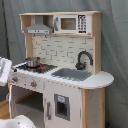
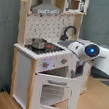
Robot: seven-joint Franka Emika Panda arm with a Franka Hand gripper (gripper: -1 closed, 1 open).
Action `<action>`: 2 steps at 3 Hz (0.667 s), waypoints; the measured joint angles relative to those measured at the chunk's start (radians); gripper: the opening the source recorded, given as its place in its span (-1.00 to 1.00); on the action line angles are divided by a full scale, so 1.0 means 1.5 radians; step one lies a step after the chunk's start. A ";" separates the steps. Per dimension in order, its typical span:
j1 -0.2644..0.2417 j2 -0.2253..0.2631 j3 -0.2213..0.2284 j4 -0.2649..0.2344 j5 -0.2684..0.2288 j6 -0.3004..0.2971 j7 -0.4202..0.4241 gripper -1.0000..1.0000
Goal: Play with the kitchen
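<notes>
White-and-wood kitchen (image 2: pixel 44 64) stands on the floor with the arm at its knob-front corner, end effector (image 2: pixel 71 69) state untellable, so approach its knobs (image 2: pixel 45 64) slowly.

From the first exterior view I see the kitchen (image 1: pixel 62 70) upright: a pot (image 1: pixel 32 62) on the stovetop, a black faucet (image 1: pixel 83 60) behind the grey sink (image 1: pixel 71 74), a microwave (image 1: pixel 73 23) up top. A white arm part (image 1: pixel 4 70) shows at the first exterior view's left edge.
</notes>
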 joint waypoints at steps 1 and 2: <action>0.017 0.028 -0.015 -0.033 0.020 0.001 -0.049 1.00; 0.033 0.062 -0.017 -0.065 0.050 0.009 -0.104 1.00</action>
